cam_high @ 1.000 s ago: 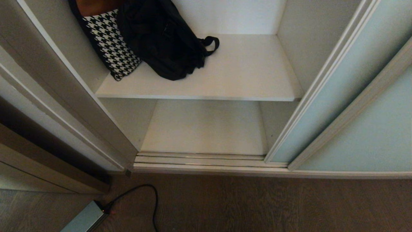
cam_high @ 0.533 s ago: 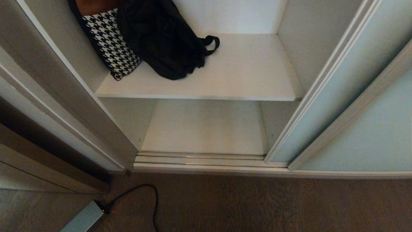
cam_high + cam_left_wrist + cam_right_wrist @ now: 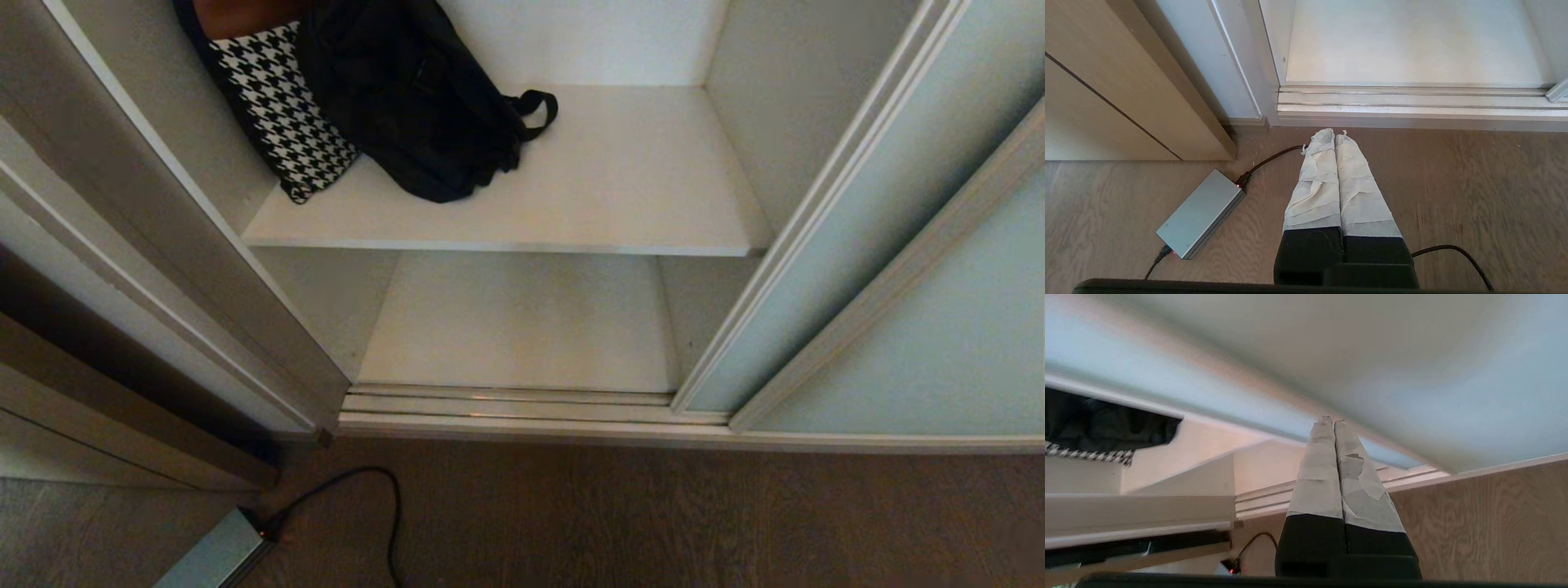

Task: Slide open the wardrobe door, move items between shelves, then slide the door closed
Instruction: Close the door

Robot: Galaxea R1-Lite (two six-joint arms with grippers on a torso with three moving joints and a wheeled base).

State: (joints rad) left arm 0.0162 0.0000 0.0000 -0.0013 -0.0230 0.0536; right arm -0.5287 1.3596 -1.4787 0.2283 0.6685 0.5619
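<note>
Floorboards at the near left carry a flat grey box (image 3: 216, 555) with a black cable (image 3: 384, 506); the left claw (image 3: 1329, 132) hangs parked above them, its taped fingers pressed together on nothing. Farther in, on the left part of the upper shelf (image 3: 588, 196), a houndstooth bag (image 3: 282, 114) leans on the wardrobe's side wall with the black bag (image 3: 416, 106) slumped against it, one strap loop lying toward the shelf's middle. Below, the lower shelf (image 3: 522, 327) sits behind the floor track (image 3: 506, 404). To the right, the sliding wardrobe door (image 3: 816, 245) stands pushed aside, leaving the opening free. The right claw (image 3: 1329, 422), outside the head view, is narrow as well, fingers together and empty, its tips near the frosted glass.

The step in hand looks like bringing the right arm round from the door toward the black bag. Done well, the claw should spread before it arrives, come in above the shelf's front edge, and take the loose strap or a bunched fold of fabric, not the smooth flank. Lifting clear first should keep the houndstooth bag from toppling.
</note>
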